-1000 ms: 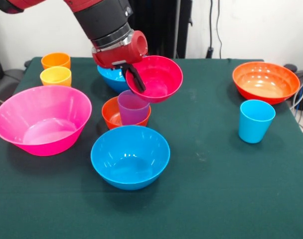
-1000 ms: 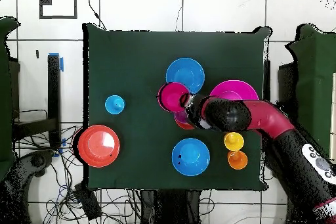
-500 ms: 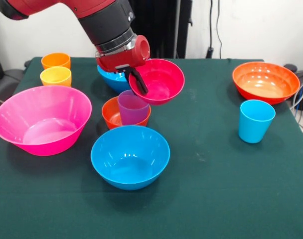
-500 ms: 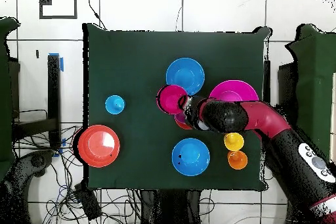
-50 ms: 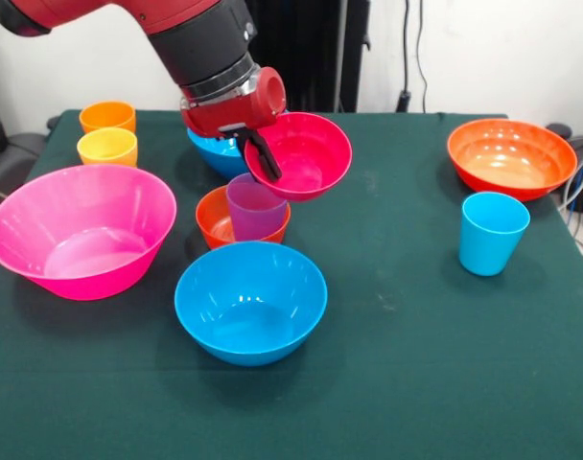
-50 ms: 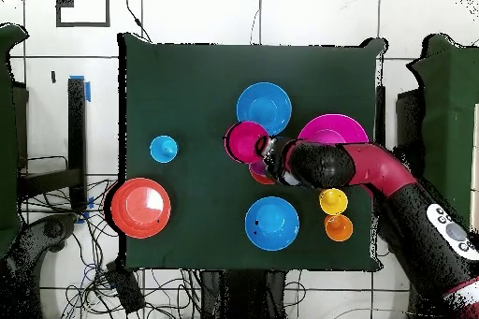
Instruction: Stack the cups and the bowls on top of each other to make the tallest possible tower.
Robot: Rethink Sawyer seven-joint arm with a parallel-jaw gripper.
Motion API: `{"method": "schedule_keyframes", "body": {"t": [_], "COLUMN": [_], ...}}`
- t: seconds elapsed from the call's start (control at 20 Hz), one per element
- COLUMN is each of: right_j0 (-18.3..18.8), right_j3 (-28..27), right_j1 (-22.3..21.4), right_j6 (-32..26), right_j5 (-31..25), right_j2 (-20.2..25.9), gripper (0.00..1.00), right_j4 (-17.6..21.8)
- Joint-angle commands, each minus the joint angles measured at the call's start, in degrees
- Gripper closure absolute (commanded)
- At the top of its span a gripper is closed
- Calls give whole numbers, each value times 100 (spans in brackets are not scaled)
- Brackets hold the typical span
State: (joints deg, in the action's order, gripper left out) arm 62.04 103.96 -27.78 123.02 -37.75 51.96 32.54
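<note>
On the green bench (image 5: 416, 383), going left to right in the front view, the large pink bowl (image 5: 81, 230) is sitting at nine o'clock. Behind it, toward ten o'clock, the yellow cup (image 5: 107, 147) is standing just in front of the orange cup (image 5: 107, 116).

Near the middle, a blue bowl (image 5: 250, 300) is resting at about six o'clock. Just behind it the purple cup (image 5: 256, 206) is standing inside the small orange bowl (image 5: 218, 218).

Above these, the tool (image 5: 261, 153) is pinching the rim of the magenta-red bowl (image 5: 306, 155), holding it tilted in the air, its low edge just over the purple cup. The second blue bowl (image 5: 212, 151) is partly hidden behind the tool at twelve o'clock.

At three o'clock the light blue cup (image 5: 492, 233) is standing upright. Behind it, near two o'clock, the wide orange-red bowl (image 5: 511, 157) is sitting, well apart from the central group.
</note>
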Motion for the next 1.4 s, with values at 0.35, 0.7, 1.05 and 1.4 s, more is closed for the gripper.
{"method": "schedule_keyframes", "body": {"t": [0.35,0.7,1.05,1.4], "right_j0": [-76,-9,-16,-21], "right_j3": [-510,-472,-662,-625], "right_j1": [36,91,130,159], "right_j6": [-1614,-1564,-1676,-1771], "right_j5": [-774,-645,-819,-1053], "right_j2": [-218,-308,-386,-713], "gripper": [100,100,100,100], "right_j4": [359,479,539,827]}}
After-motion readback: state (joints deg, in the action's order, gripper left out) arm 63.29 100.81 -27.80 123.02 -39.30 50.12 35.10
